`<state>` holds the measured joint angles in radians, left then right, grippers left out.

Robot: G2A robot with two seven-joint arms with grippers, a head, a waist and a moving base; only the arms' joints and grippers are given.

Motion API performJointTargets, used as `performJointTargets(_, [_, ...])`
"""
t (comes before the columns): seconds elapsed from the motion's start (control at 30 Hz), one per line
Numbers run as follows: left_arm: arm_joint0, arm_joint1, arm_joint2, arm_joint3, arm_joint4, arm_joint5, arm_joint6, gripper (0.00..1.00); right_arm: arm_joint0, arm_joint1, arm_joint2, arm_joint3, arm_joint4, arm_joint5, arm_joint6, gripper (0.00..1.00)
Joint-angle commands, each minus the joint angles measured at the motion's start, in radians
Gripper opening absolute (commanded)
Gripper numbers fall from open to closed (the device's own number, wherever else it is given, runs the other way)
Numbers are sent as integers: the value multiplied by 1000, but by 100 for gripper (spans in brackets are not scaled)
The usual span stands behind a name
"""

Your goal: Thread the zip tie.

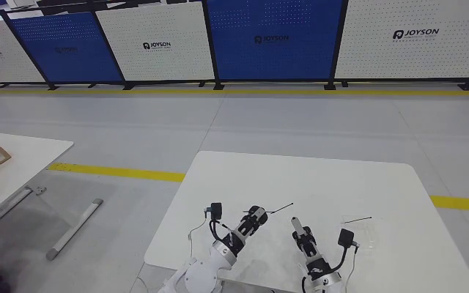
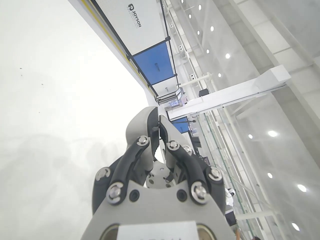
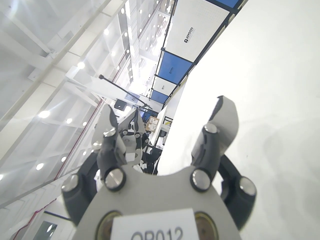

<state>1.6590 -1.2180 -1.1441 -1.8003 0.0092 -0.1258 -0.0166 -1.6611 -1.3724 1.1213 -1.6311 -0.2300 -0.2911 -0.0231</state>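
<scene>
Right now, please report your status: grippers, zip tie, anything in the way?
Left gripper shut on zip tie. Right gripper open, empty. Spare zip tie lies on table, apart. Nothing between the grippers.

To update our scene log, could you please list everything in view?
thin black plastic zip tie: one, black, clamped in the left gripper, sticking out above the rectangular white table.
second thin black zip tie: one, black, lying on the table, on the right arm's side.
rectangular white table: one, white, under both arms.
pegboard partition panels: several, blue and white, along the back.
left gripper: one, grey and black, shut on the tie.
right gripper: one, grey and black, open, holding nothing.
</scene>
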Motion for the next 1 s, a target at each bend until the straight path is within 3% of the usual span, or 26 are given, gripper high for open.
performJointTargets(0.0, [4,1,-2,-5,6,3,-1,0,0,0,1,0,3,-3,-3,100])
performJointTargets(0.3, [4,1,-2,-5,6,3,-1,0,0,0,1,0,3,-3,-3,100])
performJointTargets(0.57, [-4,-8,-6,-5,-120,26,31,0,21,10,6,-27,-249,102,-11,100])
performJointTargets(0.73, [12,-5,-30,-41,-194,17,-21,0,26,22,-10,-67,-508,150,24,100])
performJointTargets(0.8, [15,-3,-33,-46,-198,8,-41,0,27,22,-17,-75,-491,126,33,100])
performJointTargets(0.97, [15,-3,-33,-46,-198,8,-41,0,27,22,-17,-75,-491,126,33,100])
